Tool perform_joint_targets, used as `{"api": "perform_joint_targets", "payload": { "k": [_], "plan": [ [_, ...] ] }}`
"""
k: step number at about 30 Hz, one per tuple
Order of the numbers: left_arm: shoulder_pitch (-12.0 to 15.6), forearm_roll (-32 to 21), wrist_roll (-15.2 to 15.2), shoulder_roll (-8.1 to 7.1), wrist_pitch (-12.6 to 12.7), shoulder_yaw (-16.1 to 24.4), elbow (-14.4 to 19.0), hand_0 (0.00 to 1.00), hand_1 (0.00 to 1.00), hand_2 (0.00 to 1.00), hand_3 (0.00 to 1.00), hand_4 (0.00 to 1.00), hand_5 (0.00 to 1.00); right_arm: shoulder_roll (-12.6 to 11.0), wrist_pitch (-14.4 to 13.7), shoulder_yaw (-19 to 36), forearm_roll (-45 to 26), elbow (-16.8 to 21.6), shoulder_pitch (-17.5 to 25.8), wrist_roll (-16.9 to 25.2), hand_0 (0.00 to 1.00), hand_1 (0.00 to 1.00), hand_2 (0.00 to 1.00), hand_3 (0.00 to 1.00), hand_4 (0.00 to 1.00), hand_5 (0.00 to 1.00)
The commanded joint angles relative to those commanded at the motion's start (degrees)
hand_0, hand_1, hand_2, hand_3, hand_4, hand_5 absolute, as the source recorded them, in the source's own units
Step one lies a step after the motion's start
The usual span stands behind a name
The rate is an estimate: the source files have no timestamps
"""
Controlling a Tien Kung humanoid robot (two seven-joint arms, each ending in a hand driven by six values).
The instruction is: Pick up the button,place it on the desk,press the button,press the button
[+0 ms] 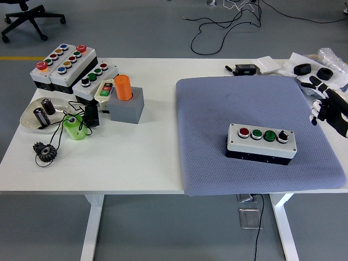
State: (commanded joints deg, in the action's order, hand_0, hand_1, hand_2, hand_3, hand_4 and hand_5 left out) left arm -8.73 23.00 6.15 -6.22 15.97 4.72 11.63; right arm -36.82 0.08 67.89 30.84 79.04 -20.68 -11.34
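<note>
Grey padded mat (pixel 239 109) covers the right half of the white counter (pixel 147 157), and I read it as a cushioned, non-slip work area for the task's thing. On it sits the button box (pixel 261 141), flat and upright, lid up, so its row of caps faces the camera and is reachable from above: a red button (pixel 243 132), two green buttons (pixel 257 134) and a black selector knob (pixel 282 136). The box lies toward the near right part of the mat, not touched by anything. My right hand (pixel 326 106) is at the picture's right edge, beyond the mat's far right border and well apart from the box; its fingers (pixel 314 116) look loosely spread and hold nothing. The left hand is out of view. I judge the placing step complete, since the box rests squarely on the mat; from this frame I cannot confirm whether either press is done. At the counter's left are spare control boxes (pixel 64 64), an orange cylinder (pixel 123 87) seated in a grey block (pixel 128 106), a dish (pixel 31 118) with small dark parts, a green piece (pixel 74 128) and a black gear (pixel 45 151), all clear of the working zone.
</note>
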Motion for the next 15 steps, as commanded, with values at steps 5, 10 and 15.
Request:
{"api": "perform_joint_targets", "payload": {
  "k": [5, 10, 15],
  "plan": [
    [-0.04, 0.09, -0.08, 0.08, 0.05, 0.16, 0.02, 0.599, 0.52, 0.475, 0.468, 0.28, 0.967, 0.17, -0.6, 1.09, -11.92, -0.46, 0.69, 2.73, 0.666, 0.649, 0.737, 0.97, 0.869, 0.832],
    [-0.08, 0.23, -0.13, 0.15, 0.06, 0.31, 0.04, 0.599, 0.521, 0.478, 0.467, 0.28, 0.967, 0.41, -1.63, 1.78, -22.61, -0.67, 0.91, 4.37, 0.777, 0.75, 0.84, 0.96, 0.856, 0.802],
    [-0.15, 0.33, -0.15, 0.09, 0.05, 0.34, 0.06, 0.598, 0.521, 0.48, 0.467, 0.28, 0.967, 0.56, -2.15, 2.56, -24.66, -0.8, 1.33, 4.93, 0.792, 0.766, 0.849, 0.948, 0.86, 0.817]
  ]
}}
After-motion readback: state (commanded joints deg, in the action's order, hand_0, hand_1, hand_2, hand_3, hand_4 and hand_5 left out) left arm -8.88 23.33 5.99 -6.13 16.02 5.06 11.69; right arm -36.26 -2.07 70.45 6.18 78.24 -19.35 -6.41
